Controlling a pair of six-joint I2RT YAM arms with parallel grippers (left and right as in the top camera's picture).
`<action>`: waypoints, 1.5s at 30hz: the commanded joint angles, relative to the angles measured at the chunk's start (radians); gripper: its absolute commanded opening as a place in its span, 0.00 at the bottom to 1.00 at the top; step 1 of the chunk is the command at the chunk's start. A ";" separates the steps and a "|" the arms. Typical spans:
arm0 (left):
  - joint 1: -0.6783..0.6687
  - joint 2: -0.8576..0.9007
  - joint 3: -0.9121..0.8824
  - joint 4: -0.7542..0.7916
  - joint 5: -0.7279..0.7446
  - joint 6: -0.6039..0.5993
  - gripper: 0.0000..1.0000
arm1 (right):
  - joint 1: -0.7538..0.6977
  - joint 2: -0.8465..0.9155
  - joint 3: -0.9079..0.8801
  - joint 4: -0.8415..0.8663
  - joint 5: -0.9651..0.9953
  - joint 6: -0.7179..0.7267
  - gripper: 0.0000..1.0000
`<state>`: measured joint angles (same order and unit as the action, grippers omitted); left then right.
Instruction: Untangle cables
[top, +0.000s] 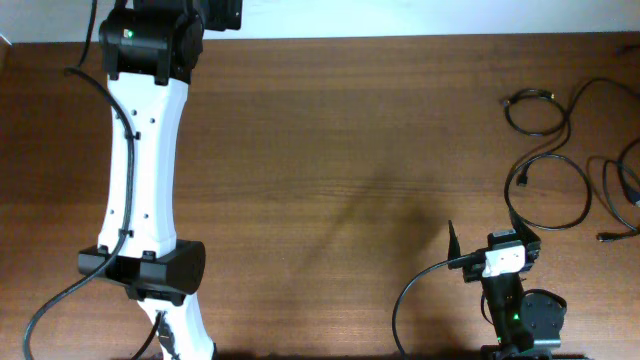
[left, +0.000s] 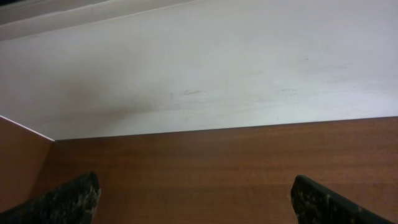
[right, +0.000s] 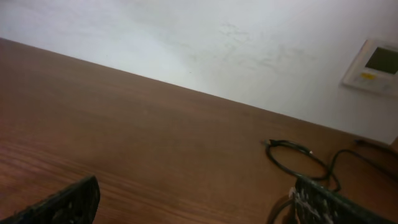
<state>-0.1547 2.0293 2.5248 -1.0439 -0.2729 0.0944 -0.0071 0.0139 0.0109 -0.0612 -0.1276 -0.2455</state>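
Several thin black cables lie in loose loops at the table's right side: one small loop (top: 535, 110) at the back, a larger loop (top: 551, 190) nearer, and more strands (top: 617, 190) by the right edge. My right gripper (top: 484, 234) is open and empty, left of and nearer than the larger loop, touching nothing. In the right wrist view its fingers (right: 199, 205) are wide apart and a cable loop (right: 297, 159) lies ahead on the right. My left gripper (left: 199, 208) is open and empty at the table's far left, facing the wall, far from the cables.
The long white left arm (top: 145, 150) stretches from the front edge to the back left. A thin black wire (top: 412, 290) curves off the right gripper. A white wall (left: 205, 68) stands behind the table's far edge. A wall panel (right: 373, 65) hangs at the right.
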 joint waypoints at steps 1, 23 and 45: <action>0.007 0.005 0.014 0.001 0.003 0.012 0.99 | -0.002 -0.011 -0.005 -0.007 -0.003 -0.056 0.99; 0.013 -0.289 -0.205 0.011 0.006 0.001 0.99 | 0.000 -0.010 -0.005 -0.007 -0.002 -0.056 0.99; 0.017 -1.632 -2.344 1.501 0.172 0.000 0.99 | 0.000 -0.010 -0.005 -0.007 -0.002 -0.056 0.99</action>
<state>-0.1471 0.4473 0.2832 0.3798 -0.1123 0.0933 -0.0071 0.0113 0.0109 -0.0616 -0.1280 -0.2993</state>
